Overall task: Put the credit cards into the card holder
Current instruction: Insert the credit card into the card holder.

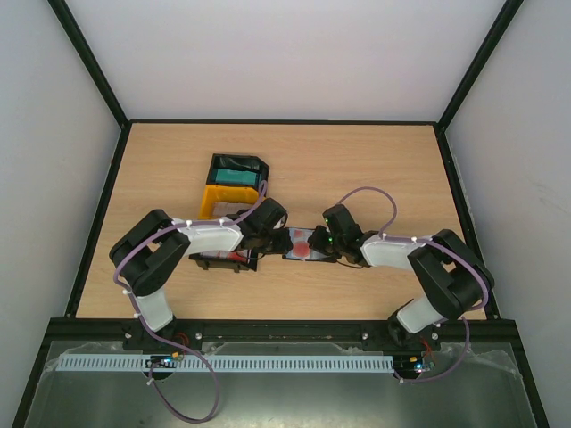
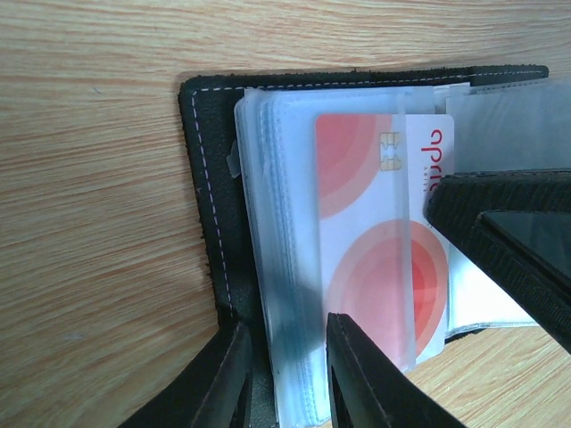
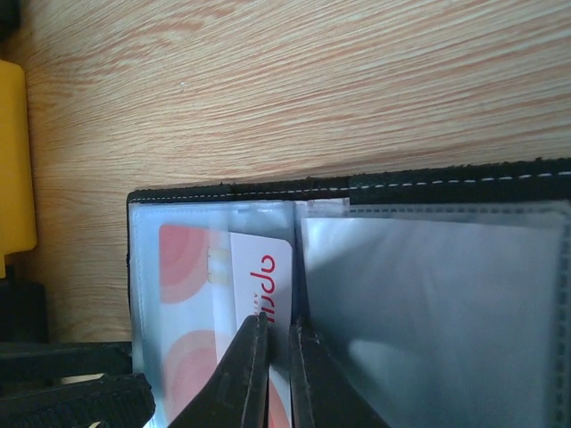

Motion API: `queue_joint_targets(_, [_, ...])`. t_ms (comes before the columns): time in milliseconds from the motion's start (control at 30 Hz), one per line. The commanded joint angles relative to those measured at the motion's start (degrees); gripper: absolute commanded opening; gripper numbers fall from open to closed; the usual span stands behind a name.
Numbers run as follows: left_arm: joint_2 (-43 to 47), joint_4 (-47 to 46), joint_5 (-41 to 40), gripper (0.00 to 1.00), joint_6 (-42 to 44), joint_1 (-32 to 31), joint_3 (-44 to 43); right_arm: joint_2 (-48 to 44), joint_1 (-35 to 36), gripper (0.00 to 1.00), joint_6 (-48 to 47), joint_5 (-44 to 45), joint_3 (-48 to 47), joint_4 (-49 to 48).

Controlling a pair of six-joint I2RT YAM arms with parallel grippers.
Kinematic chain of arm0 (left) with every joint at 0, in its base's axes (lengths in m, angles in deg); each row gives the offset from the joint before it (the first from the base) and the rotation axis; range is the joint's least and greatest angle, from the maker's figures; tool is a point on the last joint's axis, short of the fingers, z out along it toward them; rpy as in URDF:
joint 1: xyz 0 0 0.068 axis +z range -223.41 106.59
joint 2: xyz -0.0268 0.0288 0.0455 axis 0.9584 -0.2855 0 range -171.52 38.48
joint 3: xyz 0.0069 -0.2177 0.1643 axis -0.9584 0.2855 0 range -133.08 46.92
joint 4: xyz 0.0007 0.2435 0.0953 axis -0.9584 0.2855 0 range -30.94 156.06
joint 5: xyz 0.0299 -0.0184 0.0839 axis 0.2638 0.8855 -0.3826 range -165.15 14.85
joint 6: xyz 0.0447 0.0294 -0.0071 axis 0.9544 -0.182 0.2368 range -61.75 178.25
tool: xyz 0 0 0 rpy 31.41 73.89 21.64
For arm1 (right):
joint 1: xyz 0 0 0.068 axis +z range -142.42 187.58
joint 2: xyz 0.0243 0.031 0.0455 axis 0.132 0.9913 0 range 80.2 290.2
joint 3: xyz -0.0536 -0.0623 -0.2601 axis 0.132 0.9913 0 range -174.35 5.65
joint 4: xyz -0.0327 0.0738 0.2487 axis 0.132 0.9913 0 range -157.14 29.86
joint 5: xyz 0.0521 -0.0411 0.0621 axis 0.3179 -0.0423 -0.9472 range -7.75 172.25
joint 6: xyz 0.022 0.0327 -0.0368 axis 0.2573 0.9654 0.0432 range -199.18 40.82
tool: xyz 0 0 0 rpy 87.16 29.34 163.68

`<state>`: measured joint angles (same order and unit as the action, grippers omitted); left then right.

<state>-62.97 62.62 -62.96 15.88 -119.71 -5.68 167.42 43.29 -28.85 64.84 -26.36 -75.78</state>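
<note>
Both arms bent, elbows out, forearms converging on frame centre in top view. Open there on the wooden table (image 1: 375, 169): black leather-like folding card holder (image 2: 201, 178). Its clear sleeve stack is under the part-open left gripper (image 2: 285, 343). The right gripper (image 3: 278, 328) is pinched tight on red-and-white plastic credit card (image 3: 259, 267), partly in a sleeve.

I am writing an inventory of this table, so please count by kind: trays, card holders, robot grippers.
Trays: 2, black tray and yellow tray
Card holders: 1, the open card holder
Grippers: 2, left gripper and right gripper
Total: 5
A dark thing under the left arm is too hidden to count.
</note>
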Motion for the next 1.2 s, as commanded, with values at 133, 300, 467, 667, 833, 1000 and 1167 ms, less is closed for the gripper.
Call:
queue_joint_targets(133, [-0.95, 2.57, 0.08, 0.28, 0.89, 0.19, 0.37, 2.07, 0.95, 0.06, -1.84, -5.46, -0.59, -2.48])
queue_joint_targets(300, [-0.81, 1.77, 0.91, 0.29, 0.94, 0.16, 0.64, 3.07, 0.95, 0.06, -1.05, -7.88, -0.67, -4.85])
queue_joint_targets(467, [-0.46, 0.25, 2.63, 0.29, 1.13, 0.19, 1.34, 2.95, 0.95, 0.06, 0.84, -10.48, 0.03, -8.34])
queue_joint_targets(667, [0.31, 2.11, 0.1, 0.3, 1.72, 0.17, 0.88, 1.95, 1.0, 0.11, -0.14, -5.96, -0.97, -4.16])
queue_joint_targets(833, [3.7, 3.45, -1.3, 0.41, 2.57, 0.19, 0.38, -2.8, 1.68, 0.21, -2.18, 1.98, -3.23, 5.9])
queue_joint_targets(1000, [6.04, 2.78, -0.34, 0.43, 2.11, 0.21, -0.09, -3.1, 2.72, 0.22, -3.46, 2.39, -4.61, 10.03])
queue_joint_targets(1167, [6.54, 1.31, 0.16, 0.41, 1.1, 0.18, 0.27, -1.46, 3.89, 0.19, -3.22, 3.29, -5.67, 13.06])
